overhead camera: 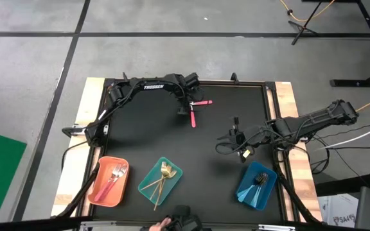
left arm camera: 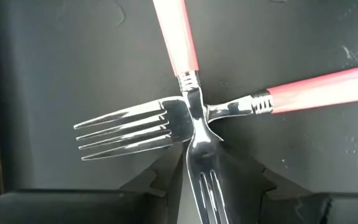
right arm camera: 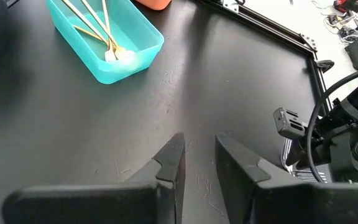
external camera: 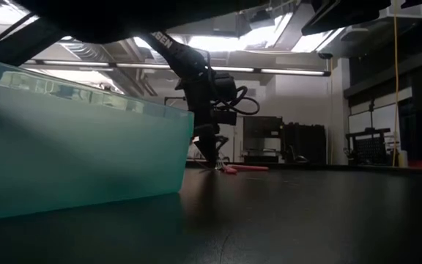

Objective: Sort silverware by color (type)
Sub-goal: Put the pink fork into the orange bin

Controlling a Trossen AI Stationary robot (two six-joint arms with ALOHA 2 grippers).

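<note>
1. Two pink-handled forks are lying crossed on the black table, in the upper middle of the high view; in the left wrist view one fork's neck is lying over the other just where the silver heads begin, one handle running to the upper edge of the frame and the other to the right edge.
2. The left gripper is hovering directly over that crossing; its fingers are standing spread, one to each side of the lower fork's tines, and are pinching nothing.
3. The right gripper is waiting over bare table, right of centre in the high view and well apart from the crossed forks; its fingers are parted by a narrow gap with nothing between them.
4. The orange tray, at the lower left of the high view, is holding pink-handled silverware.
5. The teal tray, at the lower centre, is holding gold silverware; one gold handle is sticking out past its near rim.
6. The blue tray, at the lower right, is holding light-blue-handled silverware.
7. A person's hand is showing at the bottom edge, just below the teal tray.
</note>
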